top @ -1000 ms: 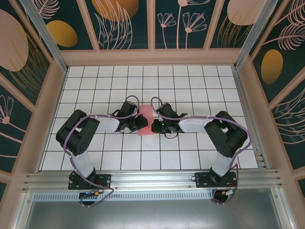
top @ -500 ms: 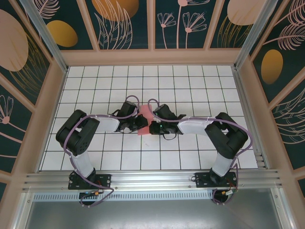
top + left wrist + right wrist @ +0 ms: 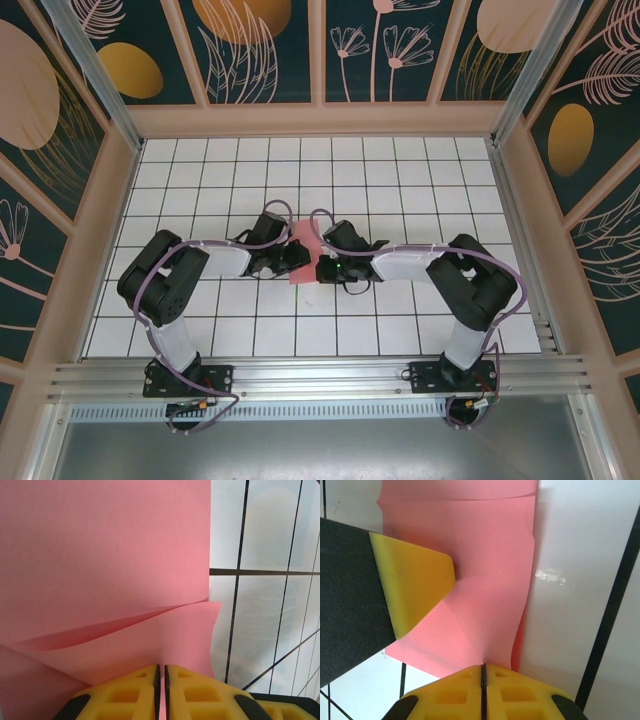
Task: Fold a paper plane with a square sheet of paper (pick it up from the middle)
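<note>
The salmon-pink square sheet of paper (image 3: 305, 247) lies folded over in the middle of the grid table, between the two grippers. In the left wrist view the sheet (image 3: 100, 550) shows two curling layers. My left gripper (image 3: 161, 669) is shut on its near edge, with paper in the slit between the yellow fingers (image 3: 125, 690). My right gripper (image 3: 483, 667) is shut on the opposite edge of the sheet (image 3: 485, 575), and the left gripper's yellow finger (image 3: 412, 582) presses the paper from the left. From above, the left gripper (image 3: 296, 262) and right gripper (image 3: 322, 268) nearly meet. A dart-shaped paper plane is out of view.
The white grid table (image 3: 400, 180) is boxed in by beige-framed dark teal patterned walls (image 3: 320, 118) at the back and sides. An aluminium rail (image 3: 320, 375) runs along the near edge by both arm bases. Purple cables loop over each arm beside the paper.
My right gripper has slid left a little, onto the right edge of the paper. The left gripper and the sheet have stayed put.
</note>
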Robot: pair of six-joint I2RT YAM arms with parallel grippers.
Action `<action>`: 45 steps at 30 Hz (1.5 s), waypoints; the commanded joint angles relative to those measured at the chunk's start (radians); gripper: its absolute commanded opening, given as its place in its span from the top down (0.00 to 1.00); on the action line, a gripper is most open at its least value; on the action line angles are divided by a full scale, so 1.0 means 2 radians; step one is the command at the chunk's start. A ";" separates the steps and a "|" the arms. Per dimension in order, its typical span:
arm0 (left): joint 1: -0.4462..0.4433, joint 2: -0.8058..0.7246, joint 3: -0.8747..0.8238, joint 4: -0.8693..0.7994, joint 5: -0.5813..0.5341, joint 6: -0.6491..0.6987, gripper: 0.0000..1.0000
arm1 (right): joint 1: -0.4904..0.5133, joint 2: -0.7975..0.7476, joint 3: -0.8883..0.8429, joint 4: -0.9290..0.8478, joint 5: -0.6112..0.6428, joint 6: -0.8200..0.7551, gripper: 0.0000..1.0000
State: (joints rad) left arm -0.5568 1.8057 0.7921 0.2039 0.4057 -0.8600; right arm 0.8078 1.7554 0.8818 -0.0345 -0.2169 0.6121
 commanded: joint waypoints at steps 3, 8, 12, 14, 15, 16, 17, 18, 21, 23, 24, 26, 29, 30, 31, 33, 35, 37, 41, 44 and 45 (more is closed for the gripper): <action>0.006 0.022 -0.012 -0.061 -0.073 0.019 0.85 | -0.004 -0.004 0.000 -0.021 0.008 0.009 0.89; 0.006 0.022 -0.010 -0.061 -0.072 0.019 0.85 | -0.003 -0.029 0.014 -0.011 -0.009 0.003 0.88; 0.006 0.021 -0.011 -0.059 -0.071 0.019 0.85 | -0.004 -0.009 0.026 -0.013 -0.009 -0.002 0.88; 0.007 0.022 -0.011 -0.058 -0.069 0.019 0.85 | -0.004 0.009 0.034 -0.015 -0.009 -0.004 0.88; 0.006 0.022 -0.011 -0.058 -0.069 0.019 0.85 | -0.003 0.015 0.037 -0.017 -0.007 -0.005 0.88; 0.006 0.022 -0.011 -0.058 -0.070 0.019 0.85 | -0.003 0.021 0.039 -0.019 -0.006 -0.005 0.88; 0.006 0.021 -0.012 -0.058 -0.070 0.019 0.85 | -0.004 0.025 0.038 -0.020 -0.005 -0.005 0.89; 0.006 0.021 -0.012 -0.059 -0.070 0.019 0.85 | -0.004 0.026 0.036 -0.020 -0.005 -0.005 0.88; 0.006 0.021 -0.012 -0.059 -0.071 0.020 0.85 | -0.004 0.024 0.024 -0.020 -0.008 -0.004 0.89; 0.006 0.022 -0.012 -0.058 -0.071 0.020 0.85 | -0.003 0.019 0.013 -0.025 -0.008 -0.005 0.89; 0.006 0.022 -0.012 -0.058 -0.071 0.020 0.85 | -0.004 0.016 0.008 -0.028 -0.007 -0.005 0.89; 0.006 0.023 -0.012 -0.058 -0.072 0.020 0.85 | -0.004 0.008 -0.003 -0.034 -0.007 -0.006 0.89; 0.006 0.023 -0.011 -0.059 -0.072 0.019 0.85 | -0.004 -0.006 -0.017 -0.046 -0.010 -0.011 0.88; 0.006 0.022 -0.012 -0.059 -0.072 0.020 0.85 | -0.005 -0.010 -0.021 -0.051 -0.009 -0.012 0.89; 0.006 0.022 -0.011 -0.059 -0.071 0.020 0.85 | -0.005 -0.015 -0.025 -0.058 -0.008 -0.014 0.88; 0.006 0.023 -0.011 -0.059 -0.071 0.019 0.85 | -0.006 -0.025 -0.029 -0.072 -0.003 -0.017 0.88; 0.007 0.022 -0.012 -0.059 -0.072 0.020 0.85 | -0.007 -0.040 -0.030 -0.081 0.002 -0.020 0.88; 0.006 0.022 -0.011 -0.059 -0.072 0.020 0.85 | -0.009 -0.056 -0.027 -0.082 0.008 -0.019 0.88; 0.006 0.020 -0.010 -0.059 -0.072 0.019 0.85 | -0.012 -0.085 -0.016 -0.054 0.016 -0.011 0.88; 0.006 0.020 -0.009 -0.060 -0.071 0.019 0.85 | -0.014 -0.072 -0.005 -0.028 0.011 -0.006 0.88; 0.006 0.019 -0.009 -0.059 -0.071 0.019 0.85 | -0.014 -0.063 -0.001 -0.023 0.009 -0.005 0.88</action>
State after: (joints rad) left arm -0.5575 1.8053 0.7925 0.2039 0.4023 -0.8597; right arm 0.7860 1.6115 0.8497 -0.1246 -0.2066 0.5983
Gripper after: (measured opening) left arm 0.149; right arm 0.118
